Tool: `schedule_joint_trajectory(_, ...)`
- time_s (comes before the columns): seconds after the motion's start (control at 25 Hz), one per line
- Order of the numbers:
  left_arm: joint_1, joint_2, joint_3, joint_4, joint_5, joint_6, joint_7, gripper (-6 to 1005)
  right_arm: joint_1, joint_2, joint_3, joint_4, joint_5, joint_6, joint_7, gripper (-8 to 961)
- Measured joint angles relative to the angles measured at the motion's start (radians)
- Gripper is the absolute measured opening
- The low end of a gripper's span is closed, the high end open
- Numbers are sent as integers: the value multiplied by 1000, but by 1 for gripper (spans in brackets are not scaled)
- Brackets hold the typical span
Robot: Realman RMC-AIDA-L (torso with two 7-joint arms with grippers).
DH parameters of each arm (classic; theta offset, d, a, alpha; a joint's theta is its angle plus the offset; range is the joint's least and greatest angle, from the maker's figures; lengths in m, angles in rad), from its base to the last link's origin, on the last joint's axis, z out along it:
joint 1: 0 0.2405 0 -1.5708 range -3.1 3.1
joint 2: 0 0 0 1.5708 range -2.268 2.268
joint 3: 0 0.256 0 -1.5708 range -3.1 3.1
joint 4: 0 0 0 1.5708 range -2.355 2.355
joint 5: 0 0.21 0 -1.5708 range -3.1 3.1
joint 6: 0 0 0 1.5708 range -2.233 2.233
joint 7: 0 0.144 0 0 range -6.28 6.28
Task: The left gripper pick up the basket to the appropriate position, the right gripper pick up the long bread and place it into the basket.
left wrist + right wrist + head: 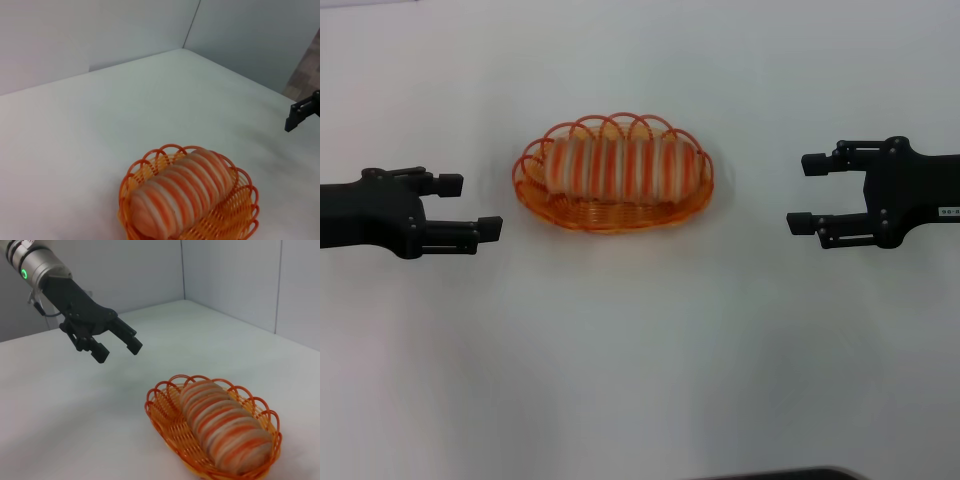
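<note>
The basket sits on the white worktop a little toward 12 o'clock from the centre of the head view. The long bread lies lengthwise inside it, running from 9 to 3 o'clock and filling most of the basket. The left claw is at 9 o'clock of the basket, well apart from it, with its fingers spread and nothing between them. The right claw is at 3 o'clock, also well apart, open and empty. Both claws point toward the basket; they seem to hang above the worktop, though the height is hard to judge from above.
</note>
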Motion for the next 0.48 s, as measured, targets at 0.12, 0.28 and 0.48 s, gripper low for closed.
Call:
schedule_joint_trajectory(0.12, 2, -1, 0, -2, 0, -1, 2, 884, 0, 0, -1, 1, -1, 5, -1, 796)
schedule_joint_trajectory(0.28, 0, -1, 3, -9, 2, -1, 3, 884, 1, 0, -10, 2, -5, 15, 0, 796)
schedule_joint_trajectory(0.48, -10, -1, 6, -15, 3, -1, 3, 884, 4, 0, -10, 3, -5, 19, 5, 796)
